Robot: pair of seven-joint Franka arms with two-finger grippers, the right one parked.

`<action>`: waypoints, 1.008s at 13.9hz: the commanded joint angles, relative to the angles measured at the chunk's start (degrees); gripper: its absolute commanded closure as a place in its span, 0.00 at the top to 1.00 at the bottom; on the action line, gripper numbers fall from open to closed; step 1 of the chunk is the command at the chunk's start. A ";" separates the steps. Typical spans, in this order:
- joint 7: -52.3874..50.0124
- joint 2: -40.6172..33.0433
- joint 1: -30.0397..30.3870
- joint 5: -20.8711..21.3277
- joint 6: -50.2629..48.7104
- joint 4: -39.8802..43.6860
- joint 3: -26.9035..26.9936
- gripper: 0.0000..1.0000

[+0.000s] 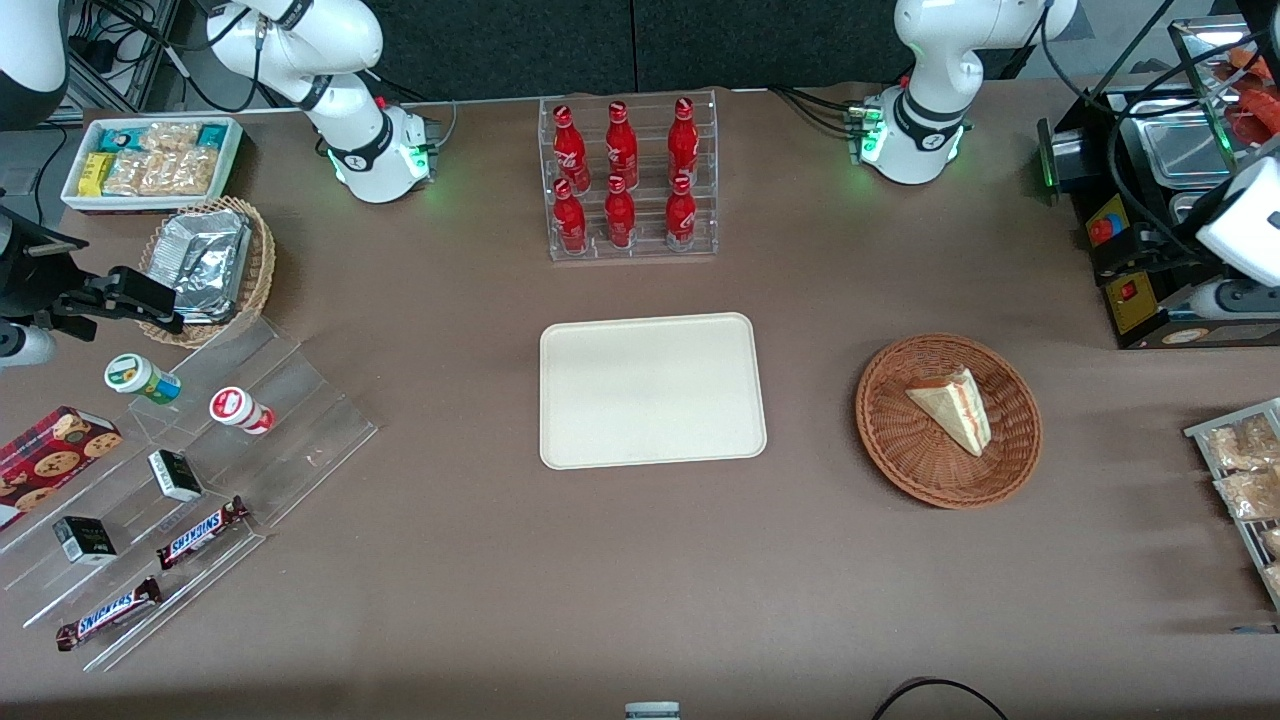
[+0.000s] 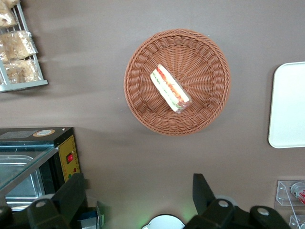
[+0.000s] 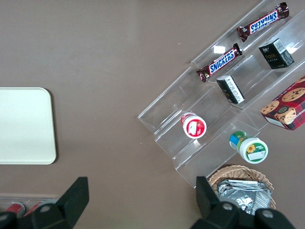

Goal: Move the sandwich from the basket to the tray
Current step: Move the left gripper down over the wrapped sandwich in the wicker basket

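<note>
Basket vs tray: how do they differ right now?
The basket is round, reddish-brown woven wicker; the tray is rectangular, smooth and cream. The basket holds the sandwich; the tray has nothing on it. The basket lies toward the working arm's end; the tray sits mid-table. Both rest flat on the brown table. The gripper is open, high above the basket.

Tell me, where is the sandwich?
The sandwich lies in the basket, beside the tray, toward the working arm's end of the table. The open gripper hovers high above it.
</note>
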 commanded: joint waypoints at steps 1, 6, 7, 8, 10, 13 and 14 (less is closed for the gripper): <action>0.44 0.47 -0.76 -0.63 -1.05 1.42 0.66 1.00; -0.17 0.21 -1.37 -0.89 4.90 -5.59 0.48 1.00; -0.35 0.21 -1.55 -0.80 6.67 -7.26 0.39 1.00; -0.35 0.21 -1.64 -0.80 8.25 -9.11 0.39 1.00; -1.92 0.30 -1.55 -0.72 11.06 -12.36 0.39 1.00; -9.39 0.73 -1.81 -0.63 19.93 -18.24 -0.48 1.00; -10.97 1.09 -1.81 -0.54 23.00 -20.09 -1.70 1.00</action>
